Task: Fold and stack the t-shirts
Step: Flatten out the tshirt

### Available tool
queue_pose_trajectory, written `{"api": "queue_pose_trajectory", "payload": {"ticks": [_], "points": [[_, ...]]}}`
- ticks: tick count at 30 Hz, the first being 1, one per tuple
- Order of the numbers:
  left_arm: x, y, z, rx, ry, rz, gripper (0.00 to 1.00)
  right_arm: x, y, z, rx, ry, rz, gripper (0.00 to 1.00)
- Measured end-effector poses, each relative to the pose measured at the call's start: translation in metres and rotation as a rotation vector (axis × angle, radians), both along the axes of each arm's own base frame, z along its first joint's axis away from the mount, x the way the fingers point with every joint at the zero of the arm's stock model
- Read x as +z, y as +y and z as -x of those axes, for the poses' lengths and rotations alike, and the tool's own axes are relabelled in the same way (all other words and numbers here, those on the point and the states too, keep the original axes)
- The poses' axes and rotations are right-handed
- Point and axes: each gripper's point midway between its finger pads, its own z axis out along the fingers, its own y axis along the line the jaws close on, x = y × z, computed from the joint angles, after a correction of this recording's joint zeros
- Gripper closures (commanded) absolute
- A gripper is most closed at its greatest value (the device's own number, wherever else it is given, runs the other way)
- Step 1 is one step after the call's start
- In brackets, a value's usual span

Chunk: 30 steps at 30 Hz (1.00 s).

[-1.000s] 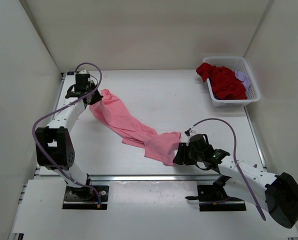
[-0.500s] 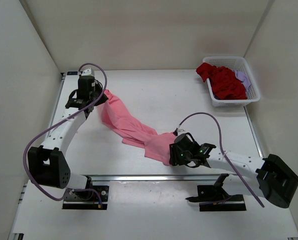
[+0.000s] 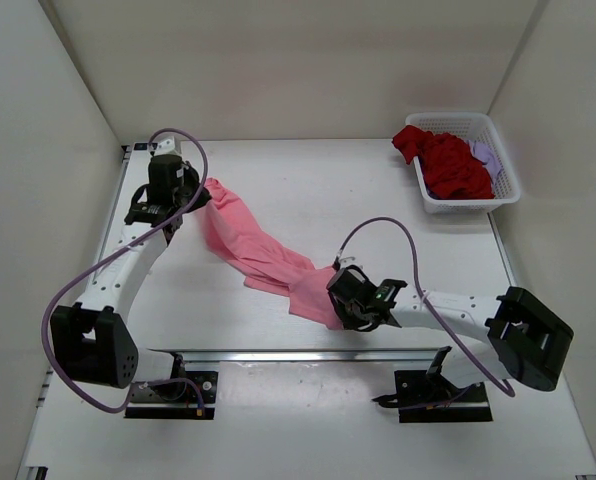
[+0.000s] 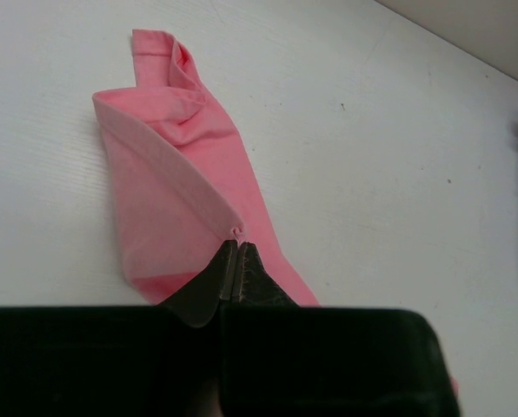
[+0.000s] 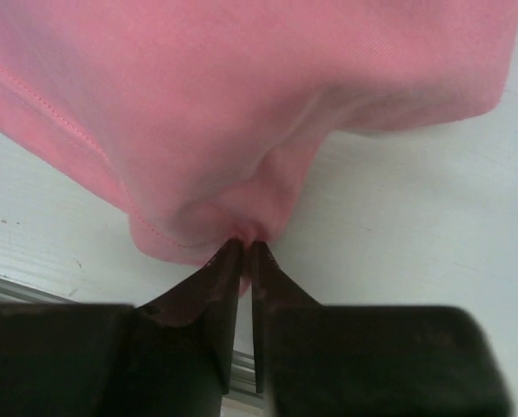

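A pink t-shirt (image 3: 263, 250) lies bunched in a long diagonal band across the table, from far left to near centre. My left gripper (image 3: 200, 196) is shut on its far end; in the left wrist view the left gripper (image 4: 238, 244) pinches a fold of the pink cloth (image 4: 172, 165). My right gripper (image 3: 338, 300) is shut on the shirt's near end, and the right wrist view shows it (image 5: 246, 246) pinching the pink hem (image 5: 242, 104). A dark red t-shirt (image 3: 448, 160) and a lavender one (image 3: 485, 155) sit in the white basket (image 3: 508, 180).
The white mesh basket stands at the far right corner of the table. A metal rail (image 3: 278, 355) runs along the table's near edge, just below the right gripper. White walls enclose the table on three sides.
My right gripper closed on the shirt's near end. The left arm shifted slightly, still holding the far end.
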Motion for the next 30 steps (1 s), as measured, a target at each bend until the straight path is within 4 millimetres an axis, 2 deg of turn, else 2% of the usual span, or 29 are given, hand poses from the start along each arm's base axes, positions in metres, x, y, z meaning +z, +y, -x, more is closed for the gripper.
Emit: {"api": "queue_pose_trajectory", "payload": {"ticks": [4, 7, 8, 10, 12, 14, 16, 18, 19, 21, 23, 24, 25, 26, 28, 30], "points": [[0.001, -0.001, 0.0, -0.003, -0.004, 0.001, 1.0, 0.002, -0.001, -0.001, -0.012, -0.008, -0.011, 1.0], [0.0, -0.002, 0.0, -0.005, -0.002, 0.0, 1.0, 0.007, -0.013, -0.001, -0.034, -0.008, -0.017, 1.0], [0.0, -0.003, 0.0, -0.006, -0.002, -0.001, 1.0, 0.013, -0.019, -0.003, -0.046, -0.019, -0.022, 1.0], [0.001, -0.004, 0.002, -0.009, 0.008, -0.002, 1.0, 0.038, -0.026, -0.015, -0.069, -0.079, -0.063, 1.0], [0.01, -0.007, 0.003, -0.015, 0.012, -0.003, 1.0, 0.085, -0.028, -0.038, -0.097, -0.181, -0.125, 1.0], [0.04, -0.012, -0.002, -0.026, -0.024, -0.002, 1.0, 0.152, -0.025, -0.068, -0.121, -0.326, -0.205, 1.0], [0.091, -0.015, -0.008, -0.039, -0.113, 0.012, 1.0, 0.234, -0.025, -0.096, -0.143, -0.508, -0.277, 1.0], [0.145, -0.014, -0.009, -0.056, -0.216, 0.051, 1.0, 0.304, -0.029, -0.107, -0.152, -0.661, -0.321, 1.0], [0.171, -0.005, -0.008, -0.055, -0.271, 0.078, 1.0, 0.338, -0.03, -0.108, -0.151, -0.733, -0.343, 1.0], [0.215, 0.03, -0.003, 0.005, -0.364, 0.105, 1.0, 0.398, -0.035, -0.107, -0.147, -0.855, -0.379, 0.99], [0.243, 0.063, 0.004, 0.088, -0.424, 0.101, 1.0, 0.437, -0.04, -0.112, -0.145, -0.937, -0.388, 1.0], [0.254, 0.067, 0.008, 0.1, -0.451, 0.1, 1.0, 0.453, -0.045, -0.119, -0.155, -0.971, -0.38, 1.0], [0.263, 0.065, 0.011, 0.095, -0.47, 0.102, 1.0, 0.471, -0.057, -0.13, -0.178, -1.011, -0.377, 1.0], [0.266, 0.061, 0.014, 0.085, -0.477, 0.103, 1.0, 0.481, -0.066, -0.142, -0.2, -1.033, -0.37, 1.0], [0.265, 0.054, 0.013, 0.074, -0.469, 0.097, 1.0, 0.494, -0.085, -0.174, -0.251, -1.065, -0.336, 1.0], [0.256, 0.052, 0.001, 0.073, -0.441, 0.086, 1.0, 0.487, -0.087, -0.209, -0.257, -1.043, -0.296, 1.0]]}}
